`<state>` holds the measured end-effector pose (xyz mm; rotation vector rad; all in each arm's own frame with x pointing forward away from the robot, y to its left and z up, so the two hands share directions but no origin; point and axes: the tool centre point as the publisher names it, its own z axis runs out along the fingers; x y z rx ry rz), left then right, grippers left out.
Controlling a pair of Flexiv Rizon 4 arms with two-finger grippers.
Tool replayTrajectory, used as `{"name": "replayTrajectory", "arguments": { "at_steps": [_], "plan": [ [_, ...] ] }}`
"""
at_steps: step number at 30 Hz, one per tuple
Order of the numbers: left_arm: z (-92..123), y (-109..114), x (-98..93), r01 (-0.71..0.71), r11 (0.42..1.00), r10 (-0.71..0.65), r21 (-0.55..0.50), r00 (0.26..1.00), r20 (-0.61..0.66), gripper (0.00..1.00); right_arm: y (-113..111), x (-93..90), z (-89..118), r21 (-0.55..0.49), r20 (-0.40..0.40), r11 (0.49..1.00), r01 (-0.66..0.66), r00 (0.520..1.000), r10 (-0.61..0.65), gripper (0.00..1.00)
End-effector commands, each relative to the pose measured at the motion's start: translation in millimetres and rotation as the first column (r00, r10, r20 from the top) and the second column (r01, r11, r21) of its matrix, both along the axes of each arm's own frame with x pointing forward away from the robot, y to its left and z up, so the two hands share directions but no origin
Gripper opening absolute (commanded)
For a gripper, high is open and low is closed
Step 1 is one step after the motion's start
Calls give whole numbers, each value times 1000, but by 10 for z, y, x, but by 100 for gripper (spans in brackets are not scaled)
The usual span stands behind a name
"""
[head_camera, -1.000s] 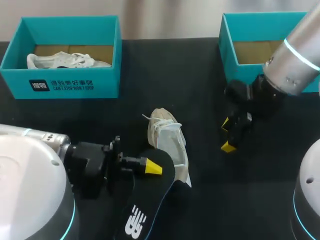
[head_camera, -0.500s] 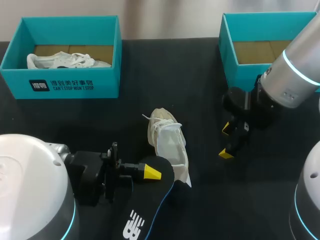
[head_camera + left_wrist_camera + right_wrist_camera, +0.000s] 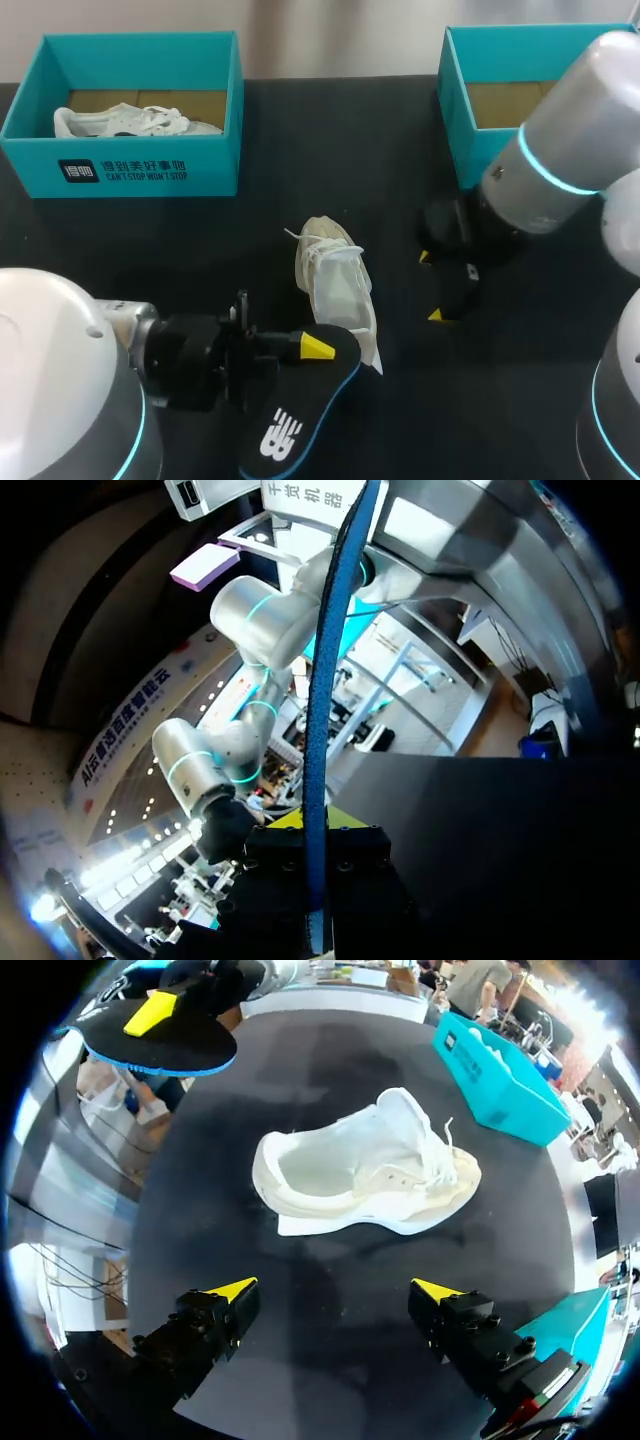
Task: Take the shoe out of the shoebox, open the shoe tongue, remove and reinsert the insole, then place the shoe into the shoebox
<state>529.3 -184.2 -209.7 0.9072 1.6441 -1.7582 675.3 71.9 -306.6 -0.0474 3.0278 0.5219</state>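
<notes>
A white shoe (image 3: 335, 285) lies on the black table at the middle, its side toward my right gripper (image 3: 335, 1290), which shows it as the shoe (image 3: 365, 1170) just ahead of its wide-open fingers. In the head view my right gripper (image 3: 432, 287) hangs open a little to the shoe's right. Near the front edge, my left gripper (image 3: 318, 346) is shut on a black insole (image 3: 300, 420) with a blue rim, held above the table by the shoe's heel. The left wrist view shows the insole (image 3: 320, 730) edge-on between the fingers. The insole (image 3: 160, 1035) also shows beyond the shoe.
A teal shoebox (image 3: 140, 170) at the back left holds another white shoe (image 3: 120, 122). A second teal shoebox (image 3: 455, 110) stands at the back right, behind my right arm, showing a brown floor inside.
My right gripper has moved left and lower, closer to the shoe, still open. My left gripper has shifted a little to the right and turned the insole, keeping hold of it.
</notes>
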Motion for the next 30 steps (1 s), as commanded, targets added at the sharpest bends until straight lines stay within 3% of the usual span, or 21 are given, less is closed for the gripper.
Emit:
{"name": "replayTrajectory", "arguments": {
  "at_steps": [1,14,21,30],
  "plan": [
    [-95,-117,54,-4,1000,4,-10,1000,-4,0,188,113,-153,-28,11,999,-28,1000,29,100],
    [-327,-85,284,-77,997,76,-29,996,-39,0,277,232,-388,-20,13,996,-90,996,90,100],
    [-405,-113,423,-97,995,97,-27,995,-7,0,404,220,-481,28,-12,997,-77,997,77,100],
    [-420,-135,518,-114,993,114,-27,994,4,0,513,103,-499,12,-55,998,-55,997,55,100]
  ]
}}
